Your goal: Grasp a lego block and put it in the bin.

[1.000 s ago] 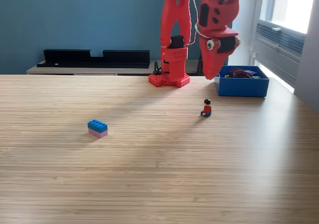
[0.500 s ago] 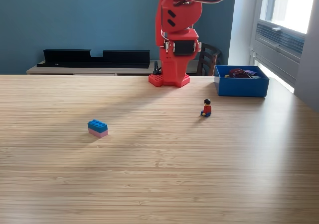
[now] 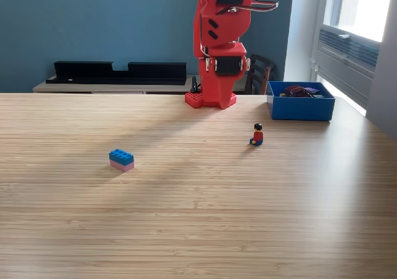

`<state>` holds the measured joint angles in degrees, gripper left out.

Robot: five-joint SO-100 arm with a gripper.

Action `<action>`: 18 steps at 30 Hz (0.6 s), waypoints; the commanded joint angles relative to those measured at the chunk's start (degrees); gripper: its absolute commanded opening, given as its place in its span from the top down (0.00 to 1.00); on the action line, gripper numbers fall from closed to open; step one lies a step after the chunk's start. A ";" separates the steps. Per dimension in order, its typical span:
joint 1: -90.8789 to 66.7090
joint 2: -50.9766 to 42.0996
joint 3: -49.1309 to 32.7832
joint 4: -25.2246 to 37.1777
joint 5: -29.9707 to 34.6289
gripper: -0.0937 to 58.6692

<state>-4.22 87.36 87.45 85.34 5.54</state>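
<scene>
Lego block [image 3: 121, 159], a blue brick stacked on a pink one, lies flat on the wooden desk [image 3: 198, 229], out in the open toward the exterior view's left and well apart from everything else, so nothing would crowd an approach from above. The red arm [image 3: 220, 43] stands folded upright over its base at the desk's far edge, and its gripper is tucked against the body where I cannot tell whether the jaws are spread or closed (nothing appears to be held). The blue bin [image 3: 302, 108] sits near the far right corner in the exterior view, close beside the base, probably so a drop needs only a short swing; dark pieces already lie in it. A small seated minifigure [image 3: 257, 134] rests between bin and block.
</scene>
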 commanded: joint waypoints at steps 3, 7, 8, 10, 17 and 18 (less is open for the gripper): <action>-2.46 2.72 -0.09 -3.25 -1.76 1.00; -6.50 2.72 0.44 -3.78 -5.19 0.89; -7.56 2.72 0.62 -3.78 -6.68 0.84; -9.67 2.72 0.97 -3.78 -10.90 0.71; -14.50 2.64 0.97 -3.69 -23.73 0.53; -14.94 2.64 1.14 -3.69 -24.61 0.55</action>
<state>-17.58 87.36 89.38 81.91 -15.56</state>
